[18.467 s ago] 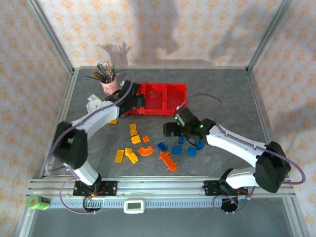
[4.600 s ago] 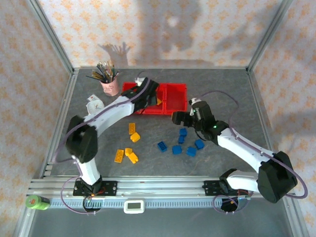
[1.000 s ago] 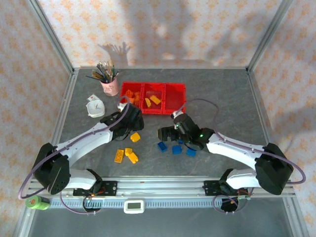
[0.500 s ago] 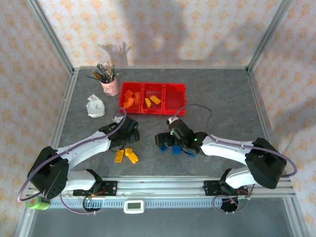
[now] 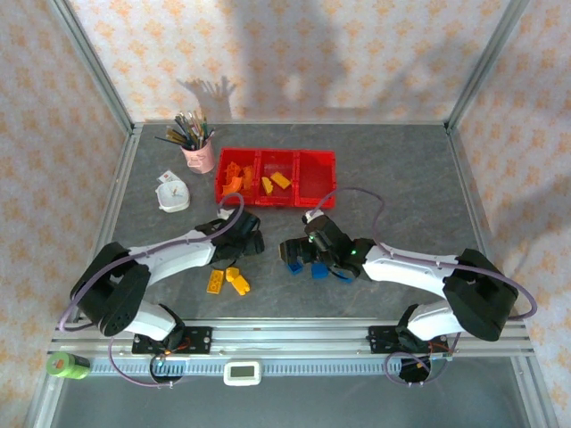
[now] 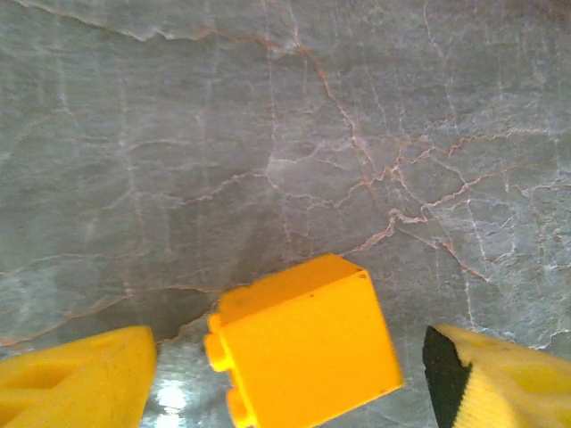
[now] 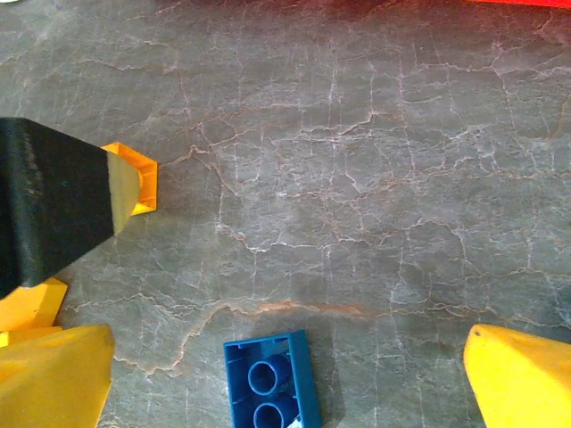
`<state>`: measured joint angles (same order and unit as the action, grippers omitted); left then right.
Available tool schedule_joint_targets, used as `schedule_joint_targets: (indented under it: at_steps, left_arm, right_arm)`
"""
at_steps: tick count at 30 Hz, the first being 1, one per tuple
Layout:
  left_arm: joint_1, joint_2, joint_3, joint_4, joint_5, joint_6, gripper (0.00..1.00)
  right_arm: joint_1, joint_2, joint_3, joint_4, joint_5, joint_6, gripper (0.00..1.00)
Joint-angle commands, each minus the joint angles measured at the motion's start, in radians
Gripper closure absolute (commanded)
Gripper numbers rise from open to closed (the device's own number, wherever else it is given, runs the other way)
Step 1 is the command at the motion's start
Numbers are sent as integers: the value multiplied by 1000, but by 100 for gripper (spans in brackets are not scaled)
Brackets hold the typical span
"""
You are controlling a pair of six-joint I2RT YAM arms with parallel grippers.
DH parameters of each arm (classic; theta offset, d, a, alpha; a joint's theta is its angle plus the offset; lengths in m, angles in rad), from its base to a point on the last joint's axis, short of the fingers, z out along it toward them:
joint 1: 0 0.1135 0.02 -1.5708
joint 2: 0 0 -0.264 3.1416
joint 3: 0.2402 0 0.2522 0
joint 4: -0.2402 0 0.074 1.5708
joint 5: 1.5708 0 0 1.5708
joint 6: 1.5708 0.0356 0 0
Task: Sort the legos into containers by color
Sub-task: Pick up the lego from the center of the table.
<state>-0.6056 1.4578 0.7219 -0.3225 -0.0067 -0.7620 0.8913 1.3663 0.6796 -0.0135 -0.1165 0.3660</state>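
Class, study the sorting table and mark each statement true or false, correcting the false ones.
1. A yellow brick lies between the open left hand's fingers. True.
2. The right hand is shut on a blue brick. False: it is open, and the brick lies on the table between its fingers.
3. The middle bin holds yellow bricks. True.
4. The bin farthest from the pink cup holds blue bricks. False: that bin looks empty.
5. The pink cup stands inside a bin. False: it stands on the table.
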Motion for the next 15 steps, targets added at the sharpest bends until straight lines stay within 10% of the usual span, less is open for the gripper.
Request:
schedule_joint_targets:
  at_steps: [1,15]
  left_arm:
    - [-12,32,37,17,-9,2,23]
    - [-19,84,72,-10,-77,-3,52]
  right_arm:
    - [4,-10,-17,4,45,-11,0]
    - [3,-21,-8,1,46,-21,0]
